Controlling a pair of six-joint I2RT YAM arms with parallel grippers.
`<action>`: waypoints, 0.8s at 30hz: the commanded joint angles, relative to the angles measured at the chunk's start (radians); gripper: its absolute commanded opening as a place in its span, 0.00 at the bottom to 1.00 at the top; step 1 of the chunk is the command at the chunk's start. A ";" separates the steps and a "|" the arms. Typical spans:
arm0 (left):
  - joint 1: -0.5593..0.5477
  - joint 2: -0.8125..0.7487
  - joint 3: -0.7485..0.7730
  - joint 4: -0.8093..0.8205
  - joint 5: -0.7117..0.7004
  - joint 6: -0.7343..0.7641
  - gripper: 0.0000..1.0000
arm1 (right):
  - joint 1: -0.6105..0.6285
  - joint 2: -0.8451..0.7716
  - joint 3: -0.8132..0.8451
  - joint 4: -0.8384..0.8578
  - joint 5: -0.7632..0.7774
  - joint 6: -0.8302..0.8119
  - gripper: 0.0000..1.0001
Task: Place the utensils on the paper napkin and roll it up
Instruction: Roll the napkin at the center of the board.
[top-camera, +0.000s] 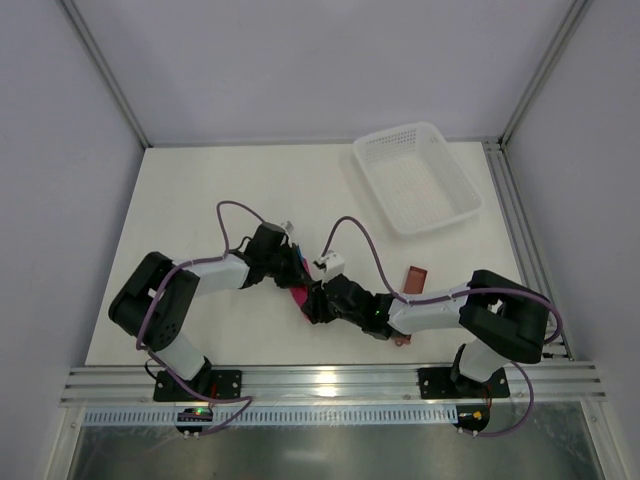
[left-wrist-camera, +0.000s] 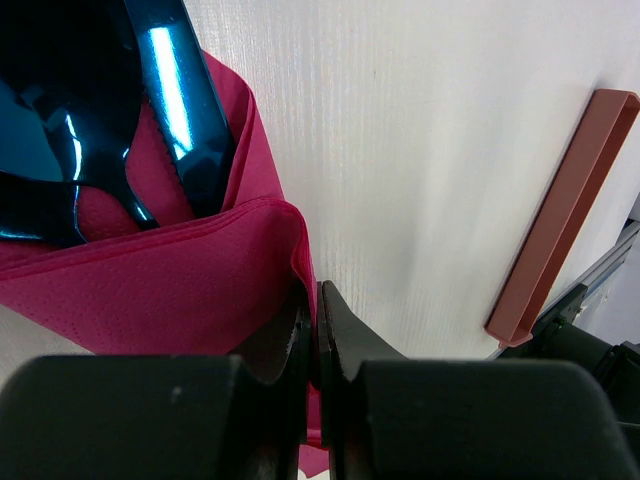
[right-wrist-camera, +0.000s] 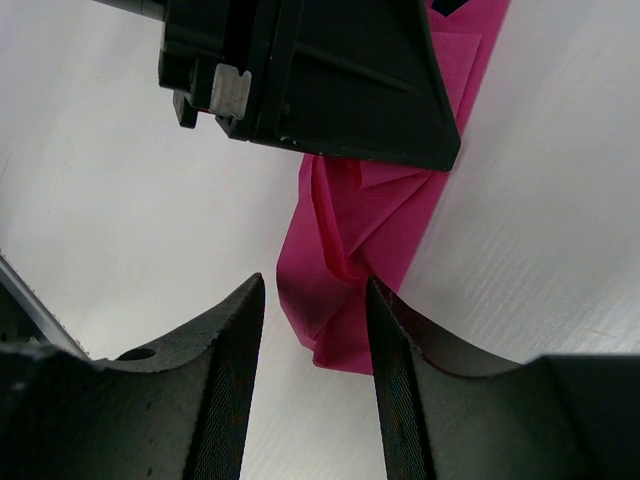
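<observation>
The magenta paper napkin is folded over the blue utensils, whose shiny handles stick out at its open end. My left gripper is shut on the napkin's folded edge, with a thin pink layer pinched between its fingertips. Seen from above, both grippers meet over the napkin at the table's middle front. My right gripper is open, its jaws standing either side of the napkin's crumpled end, which lies against the right finger. The left gripper's black body hides the bundle's far part.
A reddish-brown oblong sleeve lies just right of the grippers, also seen as the sleeve from the left wrist. A white mesh basket stands at the back right. A metal rail runs along the table's near edge.
</observation>
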 joint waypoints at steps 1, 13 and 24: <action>0.001 0.014 0.029 0.026 -0.004 0.011 0.07 | 0.005 -0.004 0.029 0.026 0.055 -0.005 0.47; 0.003 0.009 0.078 -0.055 -0.032 0.043 0.07 | 0.003 -0.027 -0.162 0.232 0.123 0.173 0.04; 0.003 0.011 0.142 -0.124 -0.058 0.077 0.15 | 0.005 -0.048 -0.268 0.349 0.180 0.288 0.04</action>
